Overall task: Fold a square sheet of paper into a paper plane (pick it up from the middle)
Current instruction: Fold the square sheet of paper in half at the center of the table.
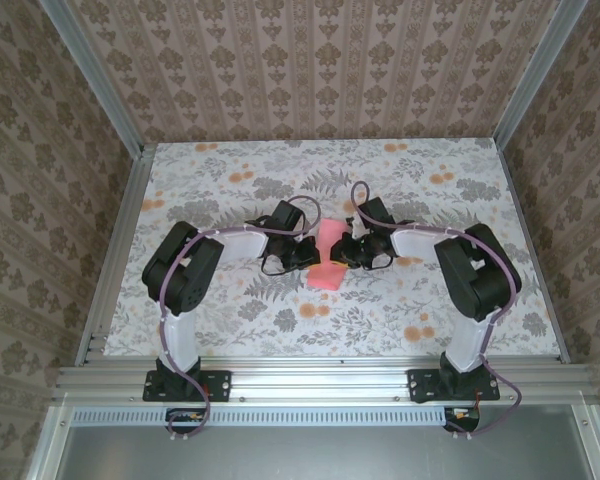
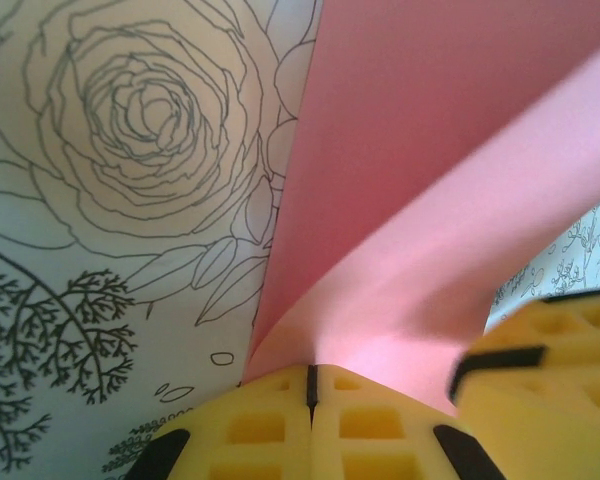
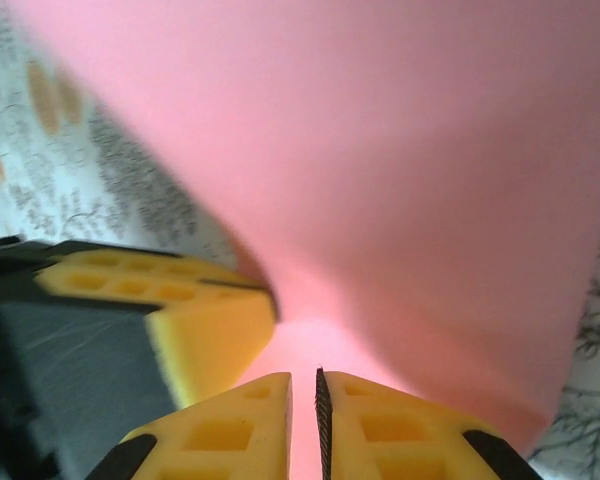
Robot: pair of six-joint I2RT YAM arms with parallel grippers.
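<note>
The square sheet of paper (image 1: 330, 240) is pink-red and stands bent up off the middle of the table, between both grippers. My left gripper (image 1: 308, 255) is shut on its edge; in the left wrist view the yellow pads (image 2: 280, 420) meet with the paper (image 2: 430, 170) rising out of them. My right gripper (image 1: 348, 252) faces it from the other side. Its jaws (image 3: 303, 375) stand a thin slit apart with the paper (image 3: 380, 150) funnelling into the slit. The two grippers nearly touch: the left one's finger (image 3: 200, 310) shows in the right wrist view.
The tabletop (image 1: 230, 180) carries a grey leaf print with small orange flowers. Aluminium rails (image 1: 110, 260) frame its sides and near edge, and patterned walls close in the back and sides. Both arm bases (image 1: 185, 385) sit at the near edge.
</note>
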